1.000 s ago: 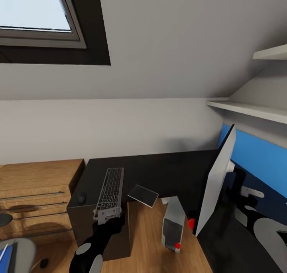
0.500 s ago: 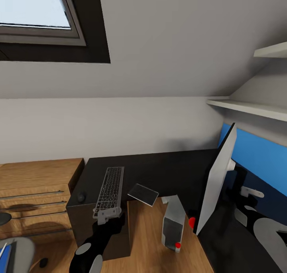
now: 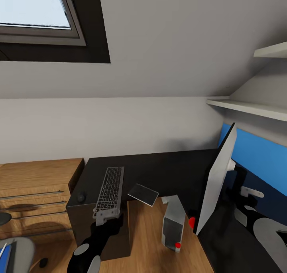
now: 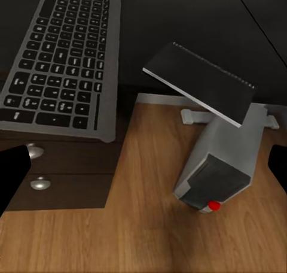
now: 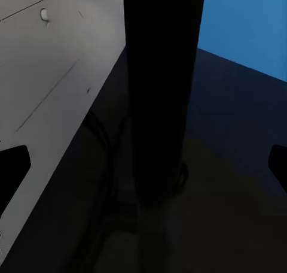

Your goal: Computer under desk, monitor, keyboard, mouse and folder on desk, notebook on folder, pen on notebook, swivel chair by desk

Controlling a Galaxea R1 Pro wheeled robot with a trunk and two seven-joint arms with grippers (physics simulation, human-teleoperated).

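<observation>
The keyboard lies lengthwise on the black desk, with the mouse left of it. My left gripper is open at the keyboard's near end, holding nothing. A dark notebook overhangs the desk edge above the tilted grey computer on the floor. The monitor stands edge-on at the right. My right gripper is open around its black stand. The swivel chair holds a blue folder at the lower left.
A light wooden dresser stands left of the desk. White wall shelves hang over the blue back panel. A sloped ceiling with a window rises behind. Wooden floor lies between the desk's two wings.
My left gripper has drawn back a little from the keyboard's near end. The view shifted slightly. Keyboard, notebook, computer and monitor have not moved.
</observation>
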